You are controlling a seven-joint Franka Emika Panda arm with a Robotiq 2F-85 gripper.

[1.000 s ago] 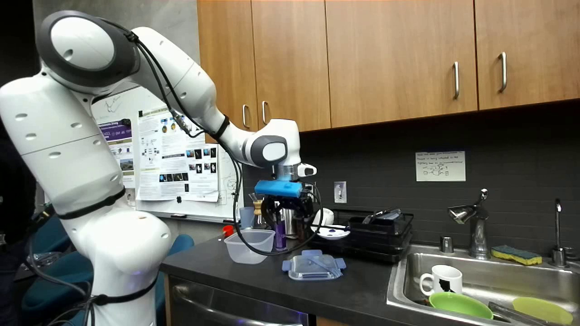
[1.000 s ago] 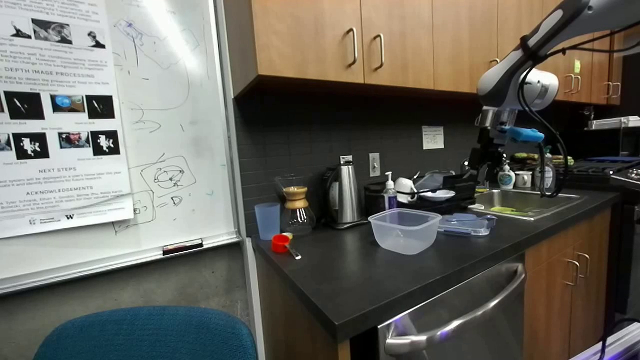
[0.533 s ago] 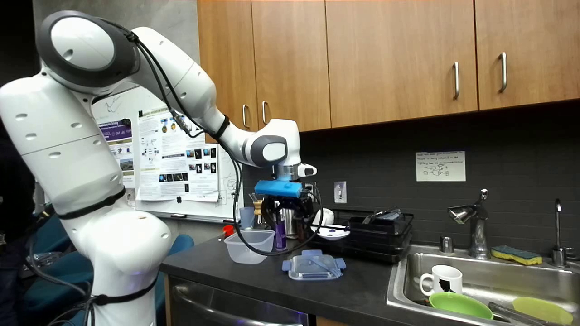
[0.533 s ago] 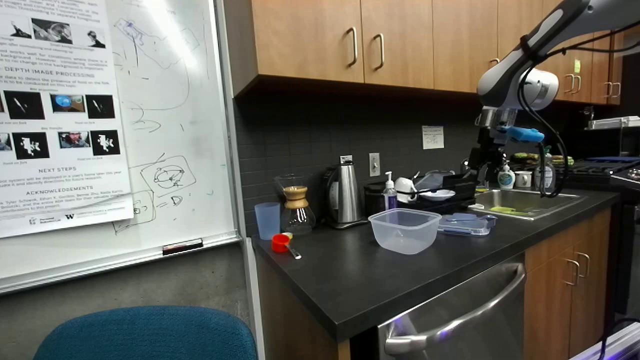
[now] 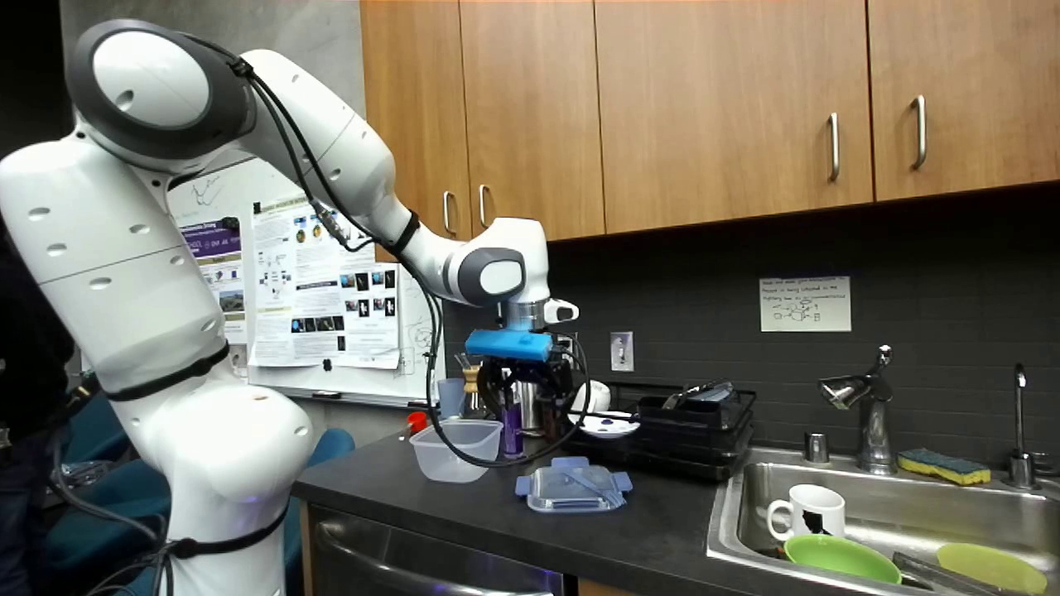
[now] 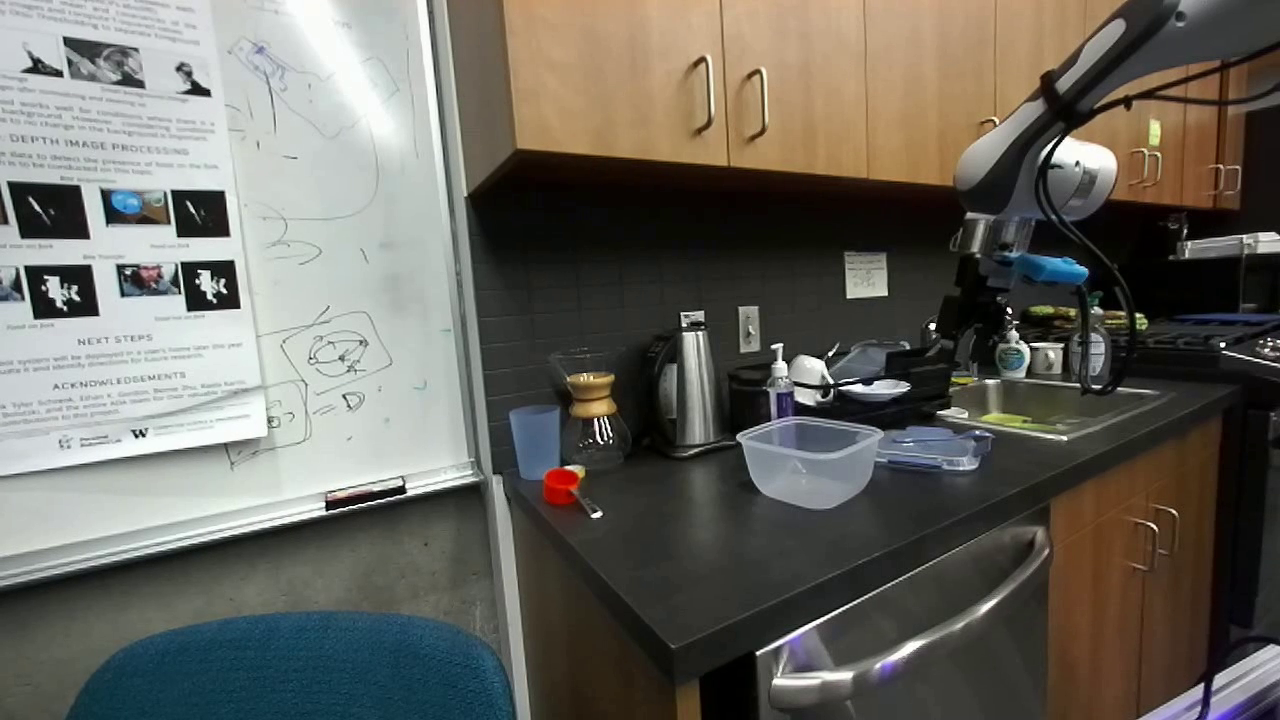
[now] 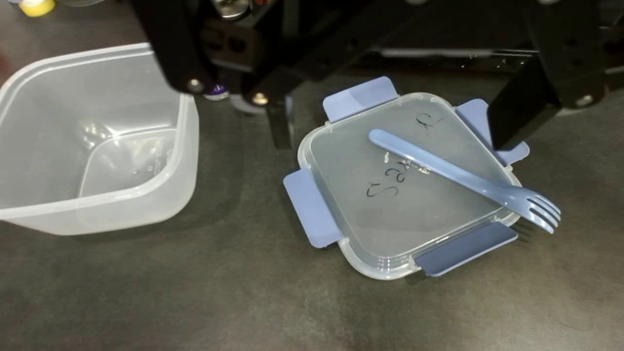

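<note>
My gripper [image 7: 392, 139] stands wide open in the wrist view, nothing between its dark fingers [image 7: 519, 109]. Beyond them lies a square clear lid [image 7: 385, 214] with blue-lavender clip flaps and black handwriting, flat on the counter. A light blue plastic fork [image 7: 438, 165] rests diagonally across it, tines past the rim. To the left sits a translucent square container [image 7: 161, 204] without a cover, its inside bare where visible. In an exterior view the gripper [image 5: 530, 414] hangs above the counter behind the lid [image 5: 571, 488]; the container [image 6: 810, 465] shows in both exterior views.
Behind the gripper are a black dish rack [image 5: 687, 439] with a white plate [image 5: 609, 425], a purple pump bottle [image 6: 780, 390] and a steel kettle [image 6: 695, 390]. A sink [image 5: 729, 513] holds a mug [image 5: 816, 509] and green dishes. Cables loop around the wrist; cabinets [image 5: 729, 108] hang overhead.
The arm, gripper and counter objects stay in place. Only a dark-clothed figure at the far left edge of an exterior view shifts slightly.
</note>
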